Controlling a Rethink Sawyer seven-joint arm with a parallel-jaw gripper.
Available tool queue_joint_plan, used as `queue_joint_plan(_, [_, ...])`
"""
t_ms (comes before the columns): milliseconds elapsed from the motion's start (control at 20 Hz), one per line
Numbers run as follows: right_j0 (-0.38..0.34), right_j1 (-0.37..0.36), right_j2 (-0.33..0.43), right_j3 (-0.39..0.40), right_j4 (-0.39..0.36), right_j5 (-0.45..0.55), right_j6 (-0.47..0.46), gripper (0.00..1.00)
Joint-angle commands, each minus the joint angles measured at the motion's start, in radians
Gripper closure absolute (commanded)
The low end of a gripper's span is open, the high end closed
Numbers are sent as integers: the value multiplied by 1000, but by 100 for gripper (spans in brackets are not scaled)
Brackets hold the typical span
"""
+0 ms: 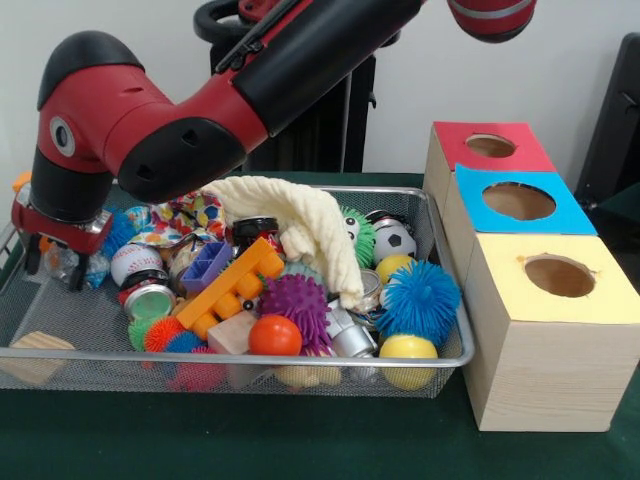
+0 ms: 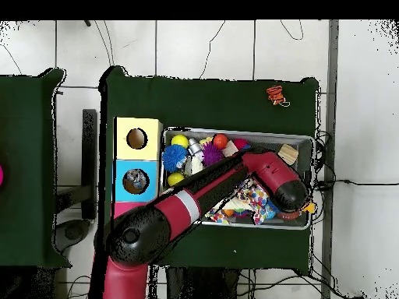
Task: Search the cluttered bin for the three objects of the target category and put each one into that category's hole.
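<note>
Balls, if that's my target category, sit mid-bin: spiky blue one (image 1: pixel 418 298), smooth orange (image 1: pixel 274 335), yellow (image 1: pixel 408 348). Light; rubbery spikes squash, smooth ones may slip, so I'd grip across the middle. Wire mesh bin (image 1: pixel 90 335) on green tabletop (image 1: pixel 300 440); wooden hole boxes (image 1: pixel 545 330) at right. Pincer (image 1: pixel 55 258) low at bin's left end; can't tell its opening or any hold.

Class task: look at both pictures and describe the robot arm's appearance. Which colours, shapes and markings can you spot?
The arm is made of thick rounded tube sections, glossy red and black. A round grey disc marks the side of its red elbow joint. In the overhead view a pale grey band rings the arm. The hand hangs from a red block with dark fingers.
</note>
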Motion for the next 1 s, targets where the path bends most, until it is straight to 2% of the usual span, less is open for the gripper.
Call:
queue_joint_plan(50, [-12, 68, 88, -82, 14, -113, 262, 0])
queue_joint_plan(300, [-2, 63, 102, -75, 10, -130, 235, 0])
queue_joint_plan(600, [5, 84, 90, -77, -38, -184, 224, 0])
queue_joint_plan(800, [2, 83, 99, -84, -70, -218, 178, 0])
queue_joint_plan(1000, [-7, 44, 129, -78, -55, -199, 108, 0])
